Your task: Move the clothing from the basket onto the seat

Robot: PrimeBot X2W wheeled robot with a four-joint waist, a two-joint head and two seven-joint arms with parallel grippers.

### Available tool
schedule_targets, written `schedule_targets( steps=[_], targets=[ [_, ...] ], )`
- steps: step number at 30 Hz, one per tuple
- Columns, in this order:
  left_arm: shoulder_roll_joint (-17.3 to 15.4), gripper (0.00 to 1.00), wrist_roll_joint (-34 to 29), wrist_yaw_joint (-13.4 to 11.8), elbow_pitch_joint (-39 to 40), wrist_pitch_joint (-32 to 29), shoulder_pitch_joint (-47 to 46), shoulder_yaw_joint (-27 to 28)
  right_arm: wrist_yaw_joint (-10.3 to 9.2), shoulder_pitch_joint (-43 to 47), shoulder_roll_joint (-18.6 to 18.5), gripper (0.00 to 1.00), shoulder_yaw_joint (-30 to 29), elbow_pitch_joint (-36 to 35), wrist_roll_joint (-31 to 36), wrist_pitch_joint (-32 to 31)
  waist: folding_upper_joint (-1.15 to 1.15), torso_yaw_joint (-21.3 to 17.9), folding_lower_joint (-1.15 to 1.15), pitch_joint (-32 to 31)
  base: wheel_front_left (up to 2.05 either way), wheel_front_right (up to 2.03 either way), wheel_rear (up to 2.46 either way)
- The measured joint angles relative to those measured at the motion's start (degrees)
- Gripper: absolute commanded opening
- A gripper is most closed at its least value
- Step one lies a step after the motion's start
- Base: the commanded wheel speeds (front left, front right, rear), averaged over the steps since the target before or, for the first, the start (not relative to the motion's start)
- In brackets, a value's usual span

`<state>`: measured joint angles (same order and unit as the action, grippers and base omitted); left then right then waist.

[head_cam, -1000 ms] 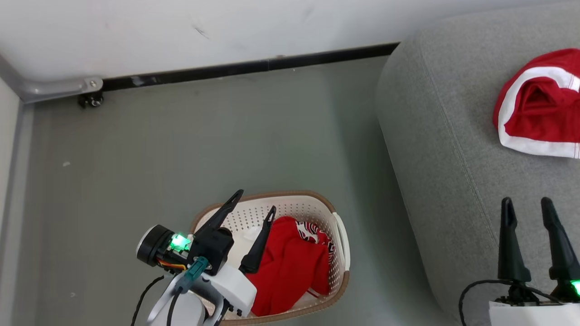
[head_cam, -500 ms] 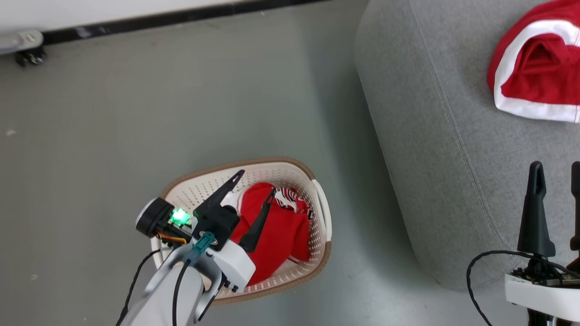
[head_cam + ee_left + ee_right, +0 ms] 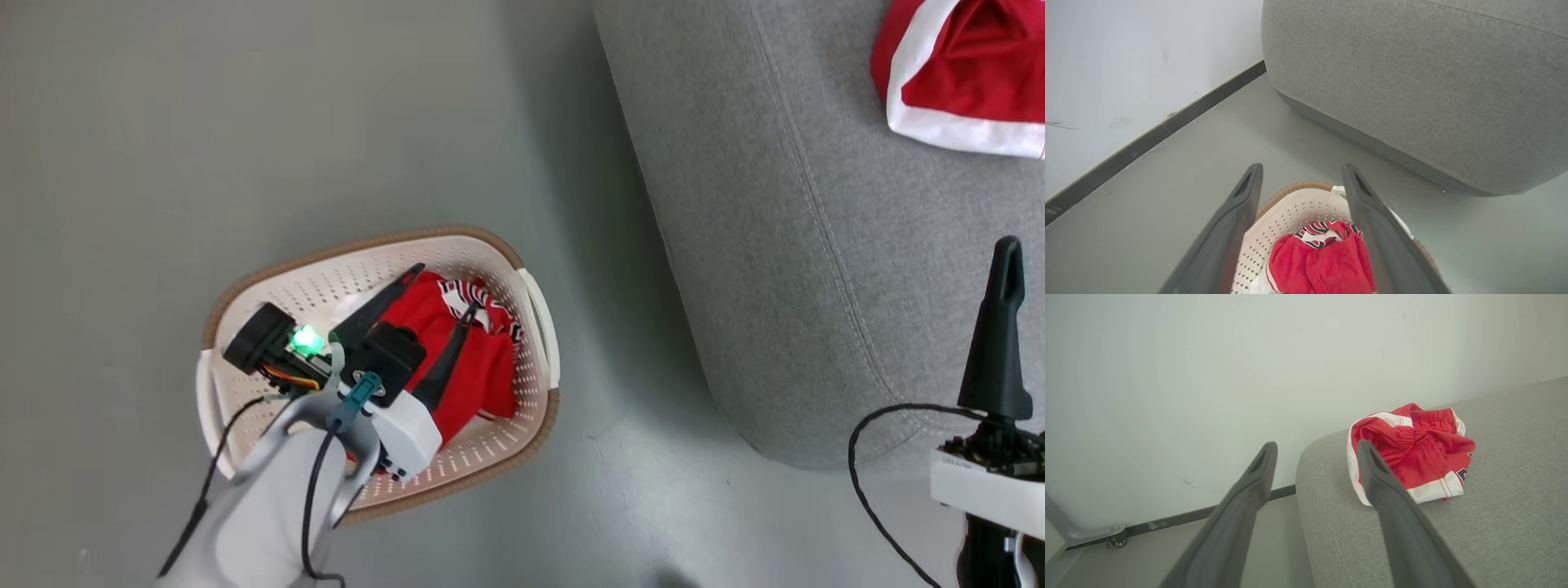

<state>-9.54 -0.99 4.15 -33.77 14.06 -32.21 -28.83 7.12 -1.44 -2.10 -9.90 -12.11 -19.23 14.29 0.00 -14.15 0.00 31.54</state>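
1 basket | long axis toward seat | red clothing inside

Head camera tilts further down; left gripper now reaches lower above the basket, over the red jersey.

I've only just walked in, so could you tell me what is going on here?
The robot is emptying the basket onto the grey sofa. One red garment already lies there. The left gripper, fingers open, hangs over the jersey in the basket; the right gripper is open and empty.
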Motion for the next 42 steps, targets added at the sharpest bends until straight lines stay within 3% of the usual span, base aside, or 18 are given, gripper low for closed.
schedule_targets(
  steps=[32,42],
  targets=[
    [-6.77,1.00,-7.40,1.59,-14.83,-5.55,-9.41,-4.47,0.00,-9.81,0.00,1.00,3.89,0.02,-3.88,0.01,0.00,-8.18,0.00,13.68,0.00,0.00,0.00],
    [-6.68,1.00,-8.47,1.91,-17.33,-6.05,-10.61,-6.23,0.00,-11.80,0.01,1.00,4.83,1.01,-5.10,0.01,0.00,-10.15,0.00,15.58,0.00,0.00,0.00]
  ],
)
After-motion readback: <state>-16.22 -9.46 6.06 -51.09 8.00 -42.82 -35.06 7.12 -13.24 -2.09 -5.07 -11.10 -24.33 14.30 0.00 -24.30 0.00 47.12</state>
